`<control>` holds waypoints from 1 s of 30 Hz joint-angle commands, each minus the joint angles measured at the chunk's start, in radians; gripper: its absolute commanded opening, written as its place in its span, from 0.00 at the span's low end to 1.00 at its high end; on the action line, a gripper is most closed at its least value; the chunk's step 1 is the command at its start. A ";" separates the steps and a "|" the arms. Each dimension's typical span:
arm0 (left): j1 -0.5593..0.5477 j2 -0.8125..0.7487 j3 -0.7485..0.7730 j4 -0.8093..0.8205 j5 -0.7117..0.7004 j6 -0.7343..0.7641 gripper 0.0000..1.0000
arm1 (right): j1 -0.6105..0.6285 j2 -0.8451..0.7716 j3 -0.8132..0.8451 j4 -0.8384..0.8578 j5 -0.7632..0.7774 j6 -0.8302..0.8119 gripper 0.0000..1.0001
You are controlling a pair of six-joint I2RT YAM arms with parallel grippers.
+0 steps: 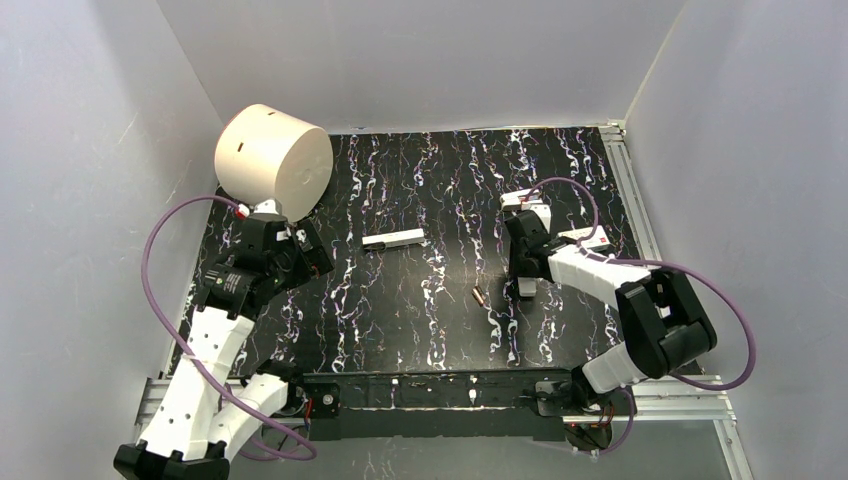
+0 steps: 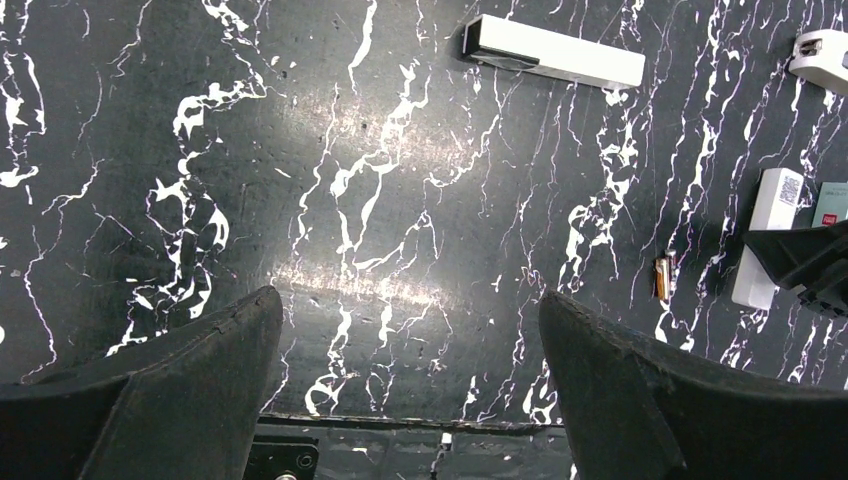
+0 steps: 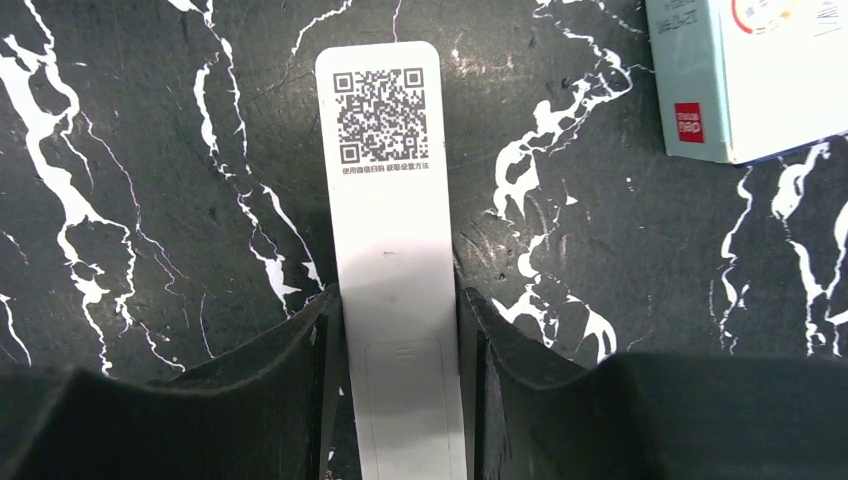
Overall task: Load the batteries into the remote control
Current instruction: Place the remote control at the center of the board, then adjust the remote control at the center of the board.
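The remote control [image 3: 385,200] lies back side up on the black marbled table, with a QR code at its far end and a battery cover outline near my fingers. It also shows in the top view [image 1: 527,289] and the left wrist view [image 2: 765,235]. My right gripper [image 3: 397,292] is down over it, its jaws pressed against the remote's two long sides. Two batteries lie loose on the table left of the remote, also in the left wrist view [image 2: 661,278]. The two batteries are side by side. My left gripper [image 2: 408,295] is open and empty above the table's left side.
A plain white strip [image 1: 393,239] lies mid-table, also in the left wrist view [image 2: 553,52]. A white box with a red mark [image 3: 745,75] sits just beyond the remote to the right. A large white cylinder [image 1: 272,160] stands at the back left. Grey walls enclose the table.
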 commanded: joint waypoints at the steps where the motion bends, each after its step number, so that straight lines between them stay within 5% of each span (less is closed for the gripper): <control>1: 0.006 0.012 -0.008 0.010 0.030 0.029 0.98 | -0.012 0.029 0.018 -0.010 -0.033 0.018 0.50; 12: 0.006 0.024 -0.019 0.010 0.016 0.050 0.98 | -0.014 -0.009 0.161 -0.089 -0.067 0.007 0.79; 21: 0.005 0.044 -0.116 0.052 0.104 -0.007 0.82 | 0.025 0.252 0.398 0.107 -0.487 0.109 0.59; 30: 0.005 0.040 -0.319 0.183 0.233 -0.172 0.76 | 0.119 0.578 0.606 0.442 -0.471 0.249 0.49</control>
